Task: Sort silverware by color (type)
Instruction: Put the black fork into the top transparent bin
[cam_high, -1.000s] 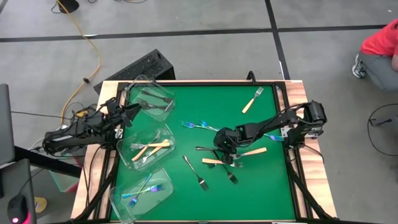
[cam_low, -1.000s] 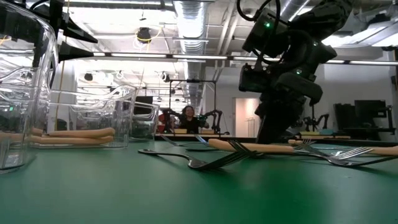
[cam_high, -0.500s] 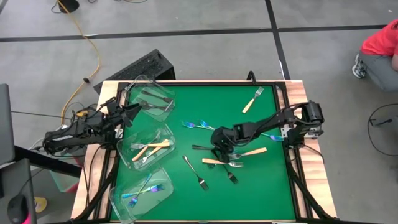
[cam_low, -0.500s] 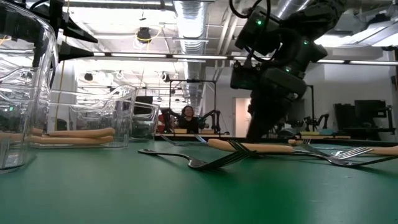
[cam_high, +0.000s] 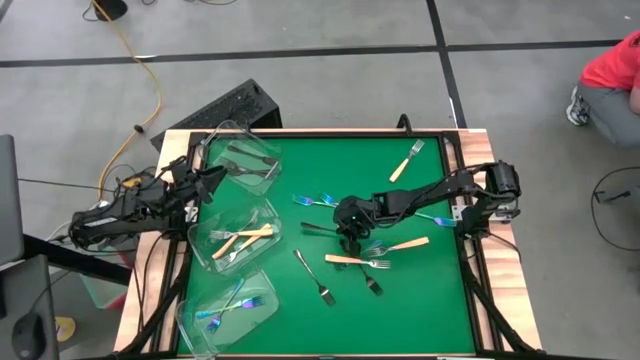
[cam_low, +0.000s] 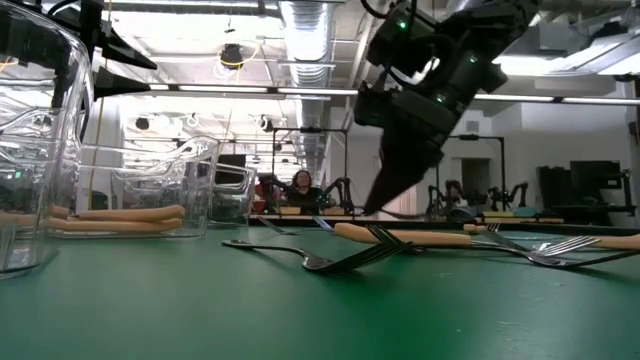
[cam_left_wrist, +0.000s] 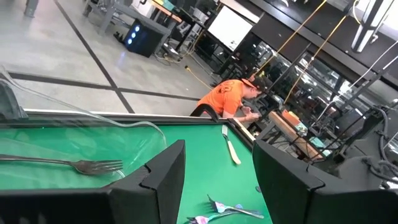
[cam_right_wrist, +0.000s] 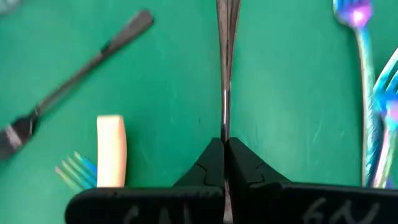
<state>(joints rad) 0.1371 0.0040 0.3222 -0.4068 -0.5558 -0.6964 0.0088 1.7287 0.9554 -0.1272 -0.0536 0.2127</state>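
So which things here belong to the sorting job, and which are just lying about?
Job:
dark silver-grey metal fork held by the right tool
cream-handled forks
iridescent blue-purple forks
three clear plastic tubs

Lying about:
yellow cable on floor
black box by table

The surface (cam_high: 420, 300) was solid green with a light wood border. Forks were dark silver-grey (cam_high: 315, 279), iridescent blue-purple (cam_high: 322, 200), or metal-headed with cream-tan handles (cam_high: 405, 162). The right gripper's fingers (cam_right_wrist: 245, 168) were black, and a person's shirt (cam_left_wrist: 229, 98) was orange.
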